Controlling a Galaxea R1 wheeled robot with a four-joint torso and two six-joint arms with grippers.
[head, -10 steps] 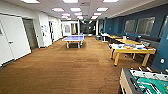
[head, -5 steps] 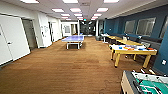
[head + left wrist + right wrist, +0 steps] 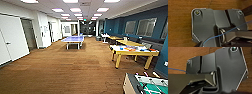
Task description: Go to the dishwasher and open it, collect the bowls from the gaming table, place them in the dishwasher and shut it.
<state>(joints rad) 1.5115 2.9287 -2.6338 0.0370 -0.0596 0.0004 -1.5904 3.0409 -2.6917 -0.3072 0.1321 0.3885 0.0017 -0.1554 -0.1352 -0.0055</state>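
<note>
The gaming table [image 3: 136,53], with a white top, a yellow edge and yellow legs, stands by the blue wall on the right of the head view. Small blue things that look like the bowls [image 3: 121,48] lie on it among orange items; they are too small to make out well. The dishwasher is out of view. Both wrist views look down at the wooden floor past the robot's dark plate and a thin blue cable [image 3: 220,35].
A table-football table [image 3: 147,85] fills the near right corner. A blue table-tennis table [image 3: 73,39] stands mid-room, far ahead. More yellow tables [image 3: 128,43] line the right wall. White doors [image 3: 12,40] run along the left. Wide wooden floor [image 3: 70,67] lies ahead.
The whole head view has shifted a little, so the camera has moved; the white-topped table and the table-football table sit slightly nearer. Nothing in the room has moved itself.
</note>
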